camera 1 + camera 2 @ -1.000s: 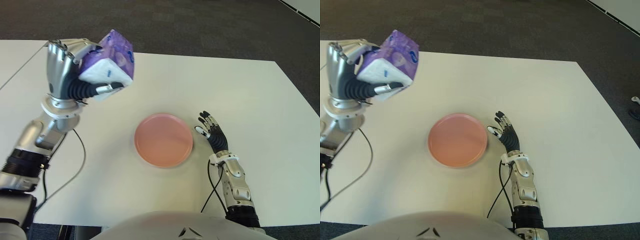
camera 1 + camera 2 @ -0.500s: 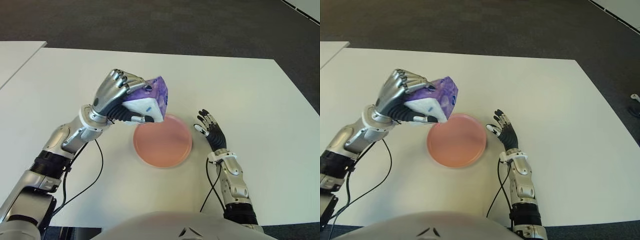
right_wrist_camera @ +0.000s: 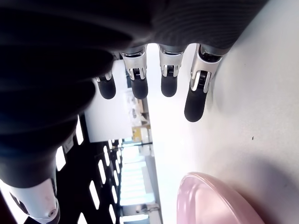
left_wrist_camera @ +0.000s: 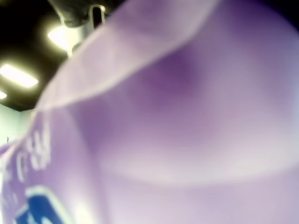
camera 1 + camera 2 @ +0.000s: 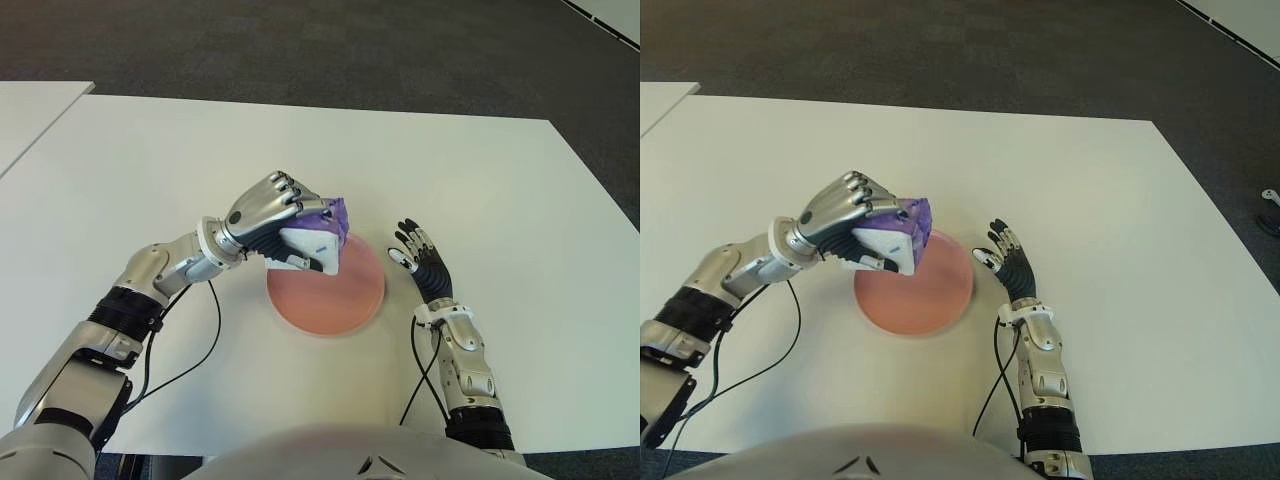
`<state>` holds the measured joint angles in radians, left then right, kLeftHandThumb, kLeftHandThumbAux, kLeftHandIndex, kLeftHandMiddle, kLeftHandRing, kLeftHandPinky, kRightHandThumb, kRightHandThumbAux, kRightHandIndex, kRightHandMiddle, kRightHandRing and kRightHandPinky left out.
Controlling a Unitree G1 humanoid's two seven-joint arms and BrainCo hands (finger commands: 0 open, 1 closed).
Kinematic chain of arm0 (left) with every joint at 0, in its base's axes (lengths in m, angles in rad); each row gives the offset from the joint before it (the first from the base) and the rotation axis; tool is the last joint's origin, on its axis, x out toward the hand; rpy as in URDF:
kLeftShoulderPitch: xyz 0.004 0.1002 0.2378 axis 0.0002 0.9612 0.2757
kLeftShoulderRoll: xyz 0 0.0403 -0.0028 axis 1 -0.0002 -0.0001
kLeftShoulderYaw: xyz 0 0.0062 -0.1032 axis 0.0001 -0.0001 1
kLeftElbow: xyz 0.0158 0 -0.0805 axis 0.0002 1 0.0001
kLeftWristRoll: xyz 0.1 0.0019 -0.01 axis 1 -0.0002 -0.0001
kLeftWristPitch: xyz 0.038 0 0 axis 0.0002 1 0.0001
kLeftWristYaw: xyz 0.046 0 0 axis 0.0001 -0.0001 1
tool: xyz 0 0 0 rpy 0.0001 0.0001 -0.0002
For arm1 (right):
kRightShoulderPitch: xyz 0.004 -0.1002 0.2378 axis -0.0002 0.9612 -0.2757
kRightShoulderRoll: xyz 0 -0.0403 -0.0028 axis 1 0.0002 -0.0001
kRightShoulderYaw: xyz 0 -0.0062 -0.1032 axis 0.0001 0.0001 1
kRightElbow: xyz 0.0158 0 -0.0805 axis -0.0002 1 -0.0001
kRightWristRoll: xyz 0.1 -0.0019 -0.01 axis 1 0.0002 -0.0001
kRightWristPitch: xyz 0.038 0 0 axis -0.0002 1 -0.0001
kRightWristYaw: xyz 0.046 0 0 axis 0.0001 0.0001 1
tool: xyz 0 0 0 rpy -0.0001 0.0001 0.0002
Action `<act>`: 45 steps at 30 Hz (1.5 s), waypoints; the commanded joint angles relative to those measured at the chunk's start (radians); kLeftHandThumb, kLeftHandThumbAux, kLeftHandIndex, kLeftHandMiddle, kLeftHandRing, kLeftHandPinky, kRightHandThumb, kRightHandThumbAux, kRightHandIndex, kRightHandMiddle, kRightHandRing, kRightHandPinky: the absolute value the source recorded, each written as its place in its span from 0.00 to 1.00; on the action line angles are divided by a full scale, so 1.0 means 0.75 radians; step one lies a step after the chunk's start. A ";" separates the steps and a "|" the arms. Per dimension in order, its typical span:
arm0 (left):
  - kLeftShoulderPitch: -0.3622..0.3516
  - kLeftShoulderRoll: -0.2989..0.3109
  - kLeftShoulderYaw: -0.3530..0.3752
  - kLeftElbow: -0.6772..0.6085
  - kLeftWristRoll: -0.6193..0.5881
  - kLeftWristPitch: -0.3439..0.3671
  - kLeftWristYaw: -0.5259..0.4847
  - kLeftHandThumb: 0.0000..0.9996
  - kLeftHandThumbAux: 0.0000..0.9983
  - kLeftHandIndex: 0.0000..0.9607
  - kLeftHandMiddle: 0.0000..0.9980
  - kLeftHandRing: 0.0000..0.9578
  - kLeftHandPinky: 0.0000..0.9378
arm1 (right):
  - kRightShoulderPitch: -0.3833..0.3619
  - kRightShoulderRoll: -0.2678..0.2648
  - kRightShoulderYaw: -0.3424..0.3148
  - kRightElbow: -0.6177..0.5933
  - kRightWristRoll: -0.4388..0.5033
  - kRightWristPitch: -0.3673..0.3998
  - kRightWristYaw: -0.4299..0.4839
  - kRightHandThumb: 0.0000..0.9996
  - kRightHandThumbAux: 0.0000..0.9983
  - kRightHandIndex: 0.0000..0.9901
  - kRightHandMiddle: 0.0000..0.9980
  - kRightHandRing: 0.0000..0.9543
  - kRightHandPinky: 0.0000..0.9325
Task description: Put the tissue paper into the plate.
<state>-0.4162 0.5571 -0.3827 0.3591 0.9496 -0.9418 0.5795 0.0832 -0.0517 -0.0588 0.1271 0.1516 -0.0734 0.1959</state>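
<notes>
Left hand fingers are clenched around the tissue paper, a soft, light purple-and-white pack, apparently just above the pink plate at its far-left rim; contact unconfirmed. It yields under grip; hold across its sides. Right hand, fingers extended and empty, shows right of the plate.

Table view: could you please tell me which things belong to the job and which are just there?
Job:
- tissue pack, gripped by the left hand over the plate's left edge
- plate

Just there:
- right hand, open, right of the plate
- table
</notes>
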 commanded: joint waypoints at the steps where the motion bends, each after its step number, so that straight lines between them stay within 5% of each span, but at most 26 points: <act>1: -0.022 -0.023 -0.056 0.085 0.107 0.020 0.093 0.75 0.70 0.46 0.85 0.88 0.87 | 0.070 0.006 0.002 0.061 -0.004 0.057 -0.010 0.00 0.70 0.00 0.04 0.02 0.03; 18: -0.150 -0.046 -0.271 0.258 0.357 0.160 0.403 0.75 0.70 0.46 0.85 0.88 0.88 | 0.070 -0.002 0.000 0.042 -0.009 0.090 -0.025 0.00 0.68 0.00 0.04 0.02 0.02; 45: -0.159 -0.128 -0.475 0.239 0.391 0.274 0.516 0.75 0.70 0.46 0.85 0.88 0.89 | 0.061 0.009 -0.006 0.048 -0.002 0.088 -0.033 0.00 0.70 0.00 0.04 0.02 0.03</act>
<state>-0.5303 0.4591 -0.7268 0.5409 1.2372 -0.7494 0.9634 0.0927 -0.0502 -0.0622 0.1095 0.1523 -0.0599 0.1834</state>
